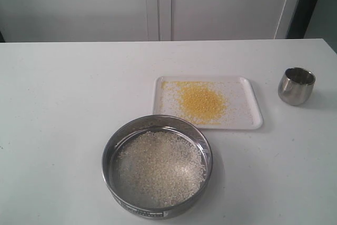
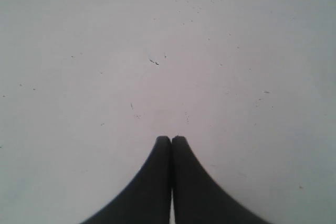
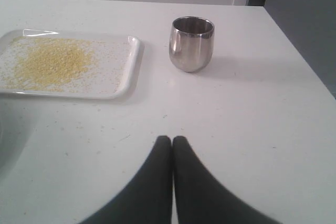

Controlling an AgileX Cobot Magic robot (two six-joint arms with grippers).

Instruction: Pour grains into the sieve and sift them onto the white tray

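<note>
The round steel sieve [image 1: 111,175] stands on the table near the front, holding a layer of whitish rice-like grains [image 1: 160,167]. Behind it to the right lies the white tray [image 1: 254,110], also in the right wrist view [image 3: 131,61], with a heap of yellow millet-like grains [image 1: 201,103] [image 3: 50,64]. Neither arm shows in the exterior view. My left gripper [image 2: 171,139] is shut over bare table with nothing in it. My right gripper [image 3: 172,139] is shut and empty, some way short of the tray and the cup.
A small steel cup [image 1: 296,85] [image 3: 191,44] stands upright to the right of the tray, near the table's right edge [image 3: 302,45]. Stray specks of grain dot the white table [image 2: 157,61]. White cabinet doors [image 1: 158,3] stand behind the table.
</note>
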